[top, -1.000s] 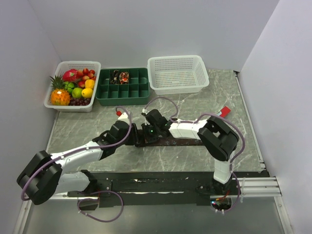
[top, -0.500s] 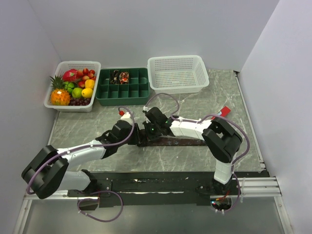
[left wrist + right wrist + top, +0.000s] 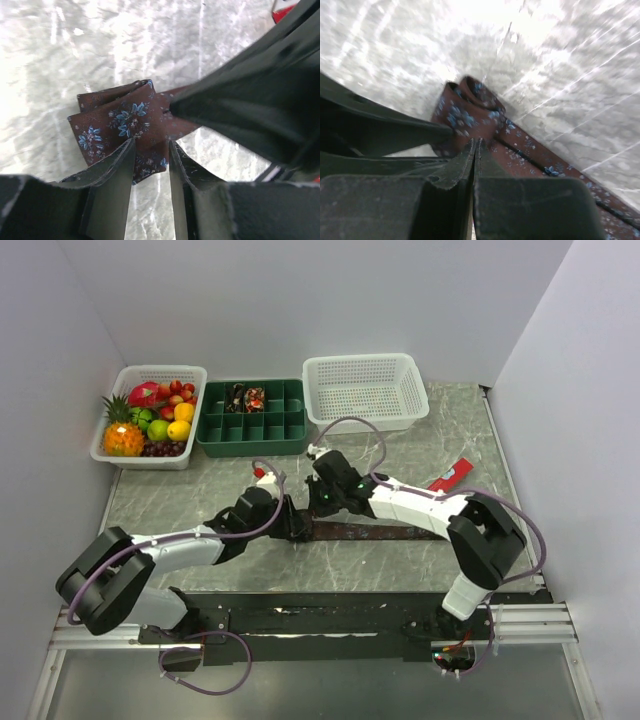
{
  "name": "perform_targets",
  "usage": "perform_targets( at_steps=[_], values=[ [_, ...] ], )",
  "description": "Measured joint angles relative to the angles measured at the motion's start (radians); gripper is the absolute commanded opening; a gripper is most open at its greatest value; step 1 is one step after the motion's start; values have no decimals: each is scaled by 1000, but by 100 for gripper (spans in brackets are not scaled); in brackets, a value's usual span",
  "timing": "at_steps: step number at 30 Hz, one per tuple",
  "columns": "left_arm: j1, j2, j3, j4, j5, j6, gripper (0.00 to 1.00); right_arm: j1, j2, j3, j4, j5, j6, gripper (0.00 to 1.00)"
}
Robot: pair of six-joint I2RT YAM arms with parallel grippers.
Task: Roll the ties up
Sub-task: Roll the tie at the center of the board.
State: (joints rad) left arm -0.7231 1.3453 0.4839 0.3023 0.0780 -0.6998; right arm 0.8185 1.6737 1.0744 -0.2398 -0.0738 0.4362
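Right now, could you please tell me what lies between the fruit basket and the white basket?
A green divided tray, with dark patterned fabric in its rear compartments; the top external view shows it.

White arm links (image 3: 176, 550), black joints (image 3: 100, 580), purple cables (image 3: 350, 421); left tool (image 3: 151, 145), right tool (image 3: 474, 145) black.

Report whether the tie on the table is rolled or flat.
Partly rolled: tie folded over at one end, rest lying flat.

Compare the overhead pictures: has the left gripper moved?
Yes. The left gripper, open over the tie, has shifted right, from below the green tray's middle to below its right end.
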Motion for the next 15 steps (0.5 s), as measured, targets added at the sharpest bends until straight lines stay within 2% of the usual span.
perform_targets(
  at_steps=[8,15],
  values=[
    [-12,40,0,45,27,-1,39,-25,-38,-20,68,-60,1,0],
    [-14,52,0,61,31,-4,39,-25,21,-20,73,-92,4,0]
  ],
)
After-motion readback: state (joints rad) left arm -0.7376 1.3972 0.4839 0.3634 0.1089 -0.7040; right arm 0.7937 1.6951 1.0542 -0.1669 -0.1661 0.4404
